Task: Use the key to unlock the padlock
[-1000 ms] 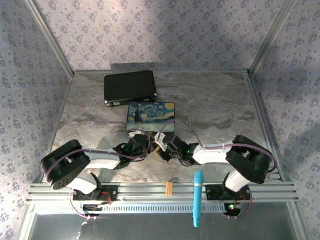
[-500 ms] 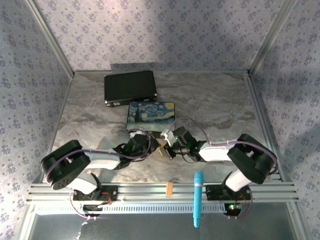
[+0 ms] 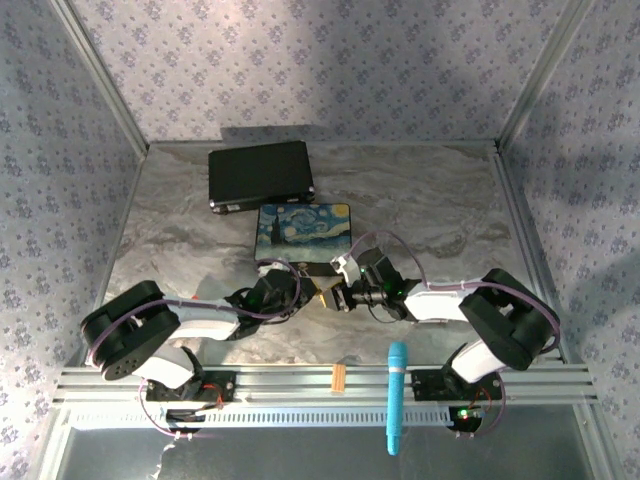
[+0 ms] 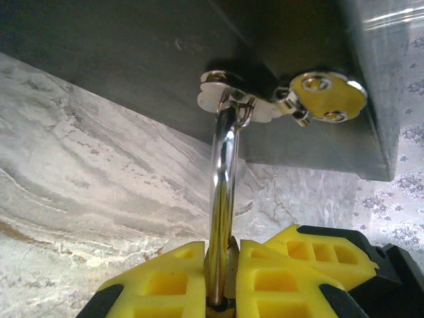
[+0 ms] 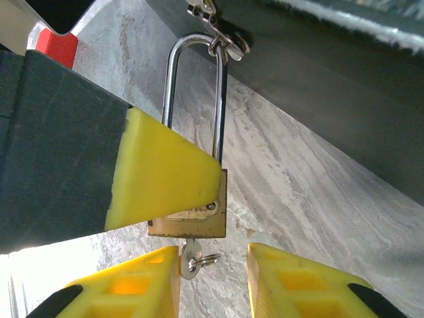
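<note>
The brass padlock (image 5: 189, 215) hangs by its silver shackle (image 5: 195, 93) from the hasp (image 4: 232, 99) of the starry-night box (image 3: 303, 232). My left gripper (image 4: 222, 268) is shut on the padlock body, the shackle (image 4: 222, 179) rising from between its yellow pads. In the right wrist view one left-arm finger (image 5: 165, 175) presses the lock's face. The small silvery key (image 5: 192, 255) sticks out of the padlock's underside with a tiny ring on it. My right gripper (image 5: 212, 281) is open just below, the key beside its left finger (image 5: 132, 291). From above, both grippers meet at the padlock (image 3: 326, 297).
A black case (image 3: 260, 175) lies behind the painted box. A blue tool (image 3: 397, 395) and an orange-tan strip (image 3: 338, 377) rest on the front rail. A small red patch shows beside the left gripper in the right wrist view. Aluminium frame rails border the marble table (image 3: 450, 210).
My right arm has turned its wrist, and the gripper still faces the padlock from the right. The left gripper has kept its hold without moving.
</note>
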